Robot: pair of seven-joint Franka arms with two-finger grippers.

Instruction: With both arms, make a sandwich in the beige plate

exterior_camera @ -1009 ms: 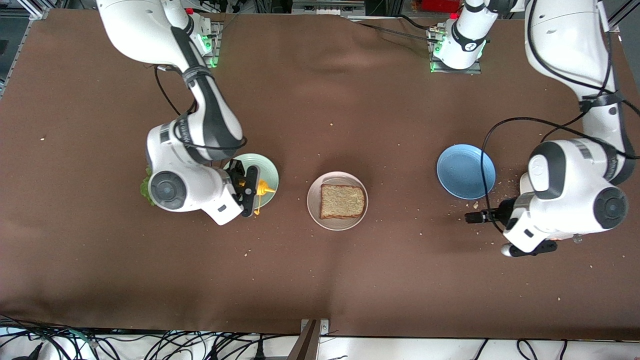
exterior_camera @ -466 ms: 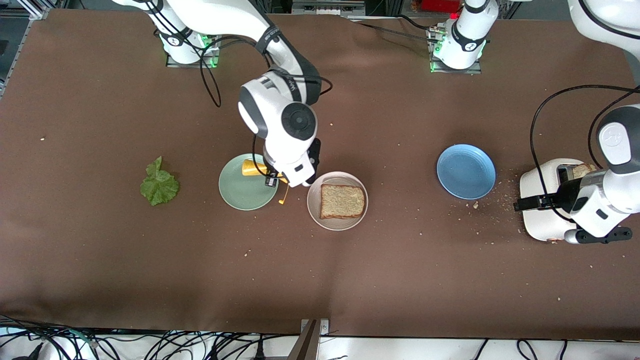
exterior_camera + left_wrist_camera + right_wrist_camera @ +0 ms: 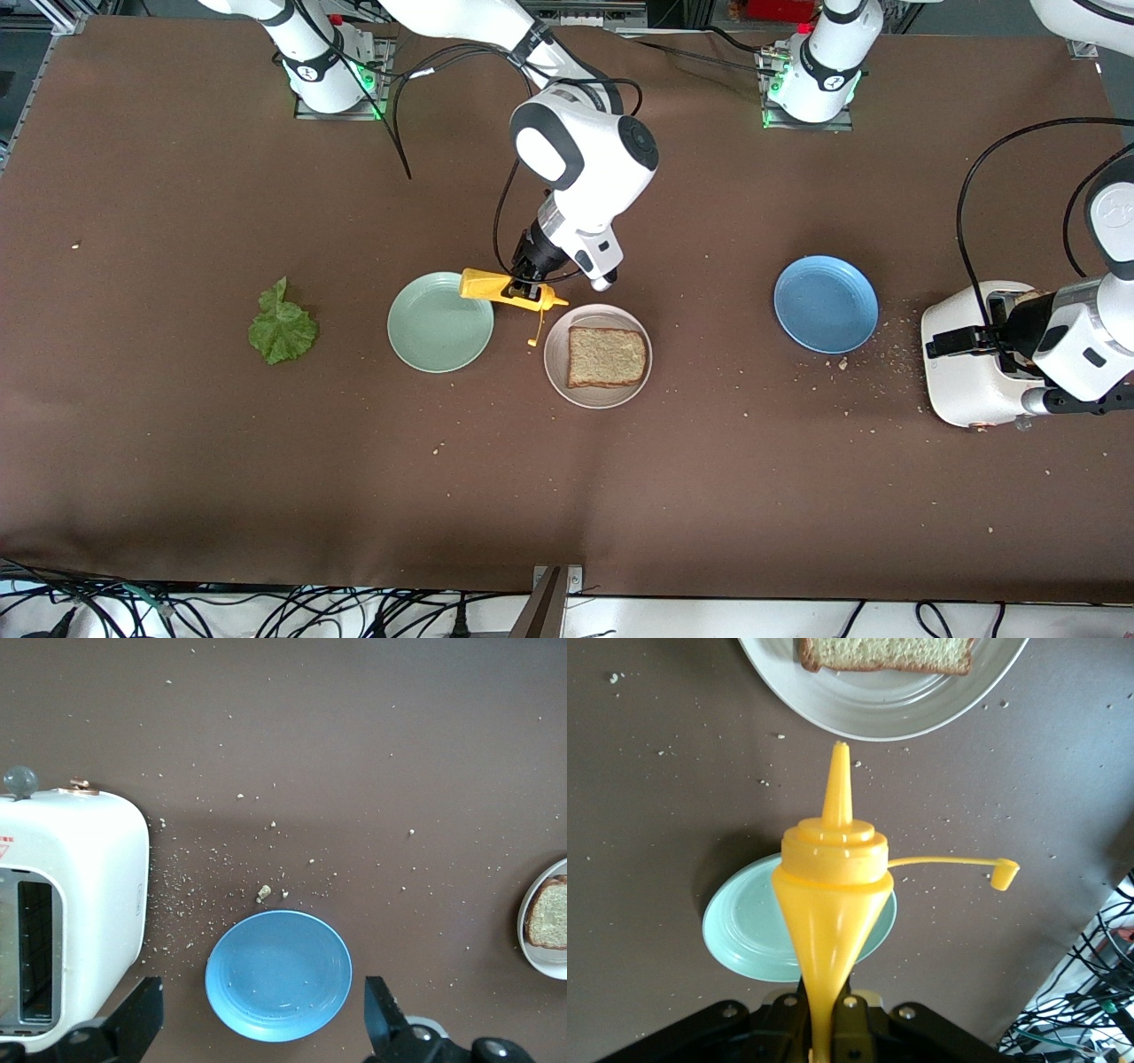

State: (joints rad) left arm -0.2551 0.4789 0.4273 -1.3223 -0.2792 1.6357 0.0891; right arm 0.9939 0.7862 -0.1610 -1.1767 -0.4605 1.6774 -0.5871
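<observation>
The beige plate [image 3: 598,393] holds one slice of brown bread [image 3: 606,356]; both show again in the right wrist view as plate [image 3: 886,713] and bread [image 3: 886,651]. My right gripper [image 3: 523,285] [image 3: 831,1019] is shut on a yellow squeeze bottle [image 3: 496,289] [image 3: 833,895]. It holds the bottle on its side above the gap between the mint-green plate [image 3: 440,322] and the beige plate, nozzle toward the bread. My left gripper [image 3: 961,340] [image 3: 259,1032] is open and empty above the toaster [image 3: 970,381]. A green lettuce leaf [image 3: 282,325] lies on the table toward the right arm's end.
A blue plate [image 3: 826,303] [image 3: 278,987] stands beside the white toaster [image 3: 71,904], with crumbs scattered between them. The bottle's open cap [image 3: 534,341] [image 3: 1003,873] dangles on its tether. Something brown, perhaps a slice, pokes out of the toaster's top [image 3: 1028,299].
My right arm has carried the yellow bottle from the mint-green plate toward the beige plate, uncovering the lettuce leaf. My left arm has pulled back over the toaster.
</observation>
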